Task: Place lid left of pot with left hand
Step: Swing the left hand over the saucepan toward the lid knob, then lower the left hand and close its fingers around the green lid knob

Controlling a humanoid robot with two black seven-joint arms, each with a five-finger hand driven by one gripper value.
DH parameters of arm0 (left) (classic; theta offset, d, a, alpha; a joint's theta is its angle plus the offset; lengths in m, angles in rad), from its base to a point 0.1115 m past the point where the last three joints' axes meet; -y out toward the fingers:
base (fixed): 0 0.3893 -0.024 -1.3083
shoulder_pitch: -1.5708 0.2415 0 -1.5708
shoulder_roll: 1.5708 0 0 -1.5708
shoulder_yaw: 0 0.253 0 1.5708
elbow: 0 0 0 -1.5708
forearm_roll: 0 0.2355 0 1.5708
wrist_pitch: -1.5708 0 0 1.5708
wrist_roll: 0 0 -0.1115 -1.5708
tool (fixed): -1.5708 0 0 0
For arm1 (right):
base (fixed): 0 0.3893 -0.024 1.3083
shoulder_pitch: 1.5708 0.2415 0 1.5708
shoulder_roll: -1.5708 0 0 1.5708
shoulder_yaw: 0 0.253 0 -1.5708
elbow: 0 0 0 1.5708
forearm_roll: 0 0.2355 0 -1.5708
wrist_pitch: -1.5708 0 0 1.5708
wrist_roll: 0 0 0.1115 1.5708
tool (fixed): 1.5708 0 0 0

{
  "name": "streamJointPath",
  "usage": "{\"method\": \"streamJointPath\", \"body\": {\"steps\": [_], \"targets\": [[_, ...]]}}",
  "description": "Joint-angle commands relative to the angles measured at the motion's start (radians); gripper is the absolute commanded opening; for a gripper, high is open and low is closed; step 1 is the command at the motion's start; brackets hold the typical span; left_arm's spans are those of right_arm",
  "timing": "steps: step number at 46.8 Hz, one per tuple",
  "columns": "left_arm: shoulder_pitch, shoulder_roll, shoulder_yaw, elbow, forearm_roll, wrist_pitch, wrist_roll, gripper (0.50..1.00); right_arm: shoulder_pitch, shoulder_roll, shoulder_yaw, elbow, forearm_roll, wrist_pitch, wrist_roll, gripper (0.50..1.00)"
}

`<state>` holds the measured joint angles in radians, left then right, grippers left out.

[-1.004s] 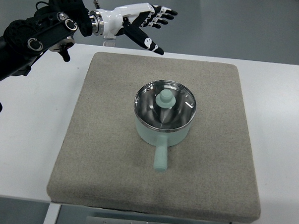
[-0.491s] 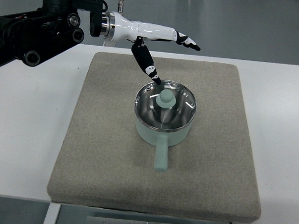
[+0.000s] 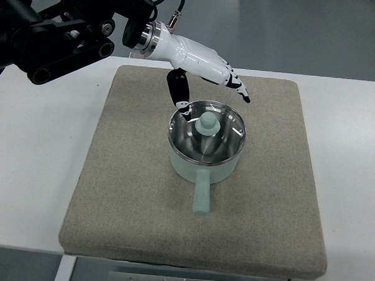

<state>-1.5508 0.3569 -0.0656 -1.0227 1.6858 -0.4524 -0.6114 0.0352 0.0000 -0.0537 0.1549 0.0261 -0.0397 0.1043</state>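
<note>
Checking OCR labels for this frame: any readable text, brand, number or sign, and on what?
None readable.
Pot and lid: no print visible.
Mat and table: blank.
Left robot hand: small white marks on the dark thumb and fingertips, too small to read as text.

Bright even overhead light; soft shadows; glare on lid point(image 3: 208, 131); sharp focus.

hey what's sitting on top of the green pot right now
A glass lid with a mint knob covers the pot. Reflections hide whatever is inside. The left hand is above its far rim, fingers open.
</note>
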Motion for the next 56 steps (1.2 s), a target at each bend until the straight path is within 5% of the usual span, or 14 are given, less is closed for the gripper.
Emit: {"method": "streamJointPath", "body": {"steps": [1, 56], "targets": [[-0.022, -0.001, 0.027, 0.0, 0.035, 0.003, 0.0, 0.994, 0.0, 0.0, 0.0, 0.0, 0.0, 0.0, 0.0, 0.924], [-0.018, -0.015, 0.072, -0.042, 0.048, -0.005, 0.0, 0.994, 0.0, 0.0, 0.0, 0.0, 0.0, 0.0, 0.0, 0.924]]}}
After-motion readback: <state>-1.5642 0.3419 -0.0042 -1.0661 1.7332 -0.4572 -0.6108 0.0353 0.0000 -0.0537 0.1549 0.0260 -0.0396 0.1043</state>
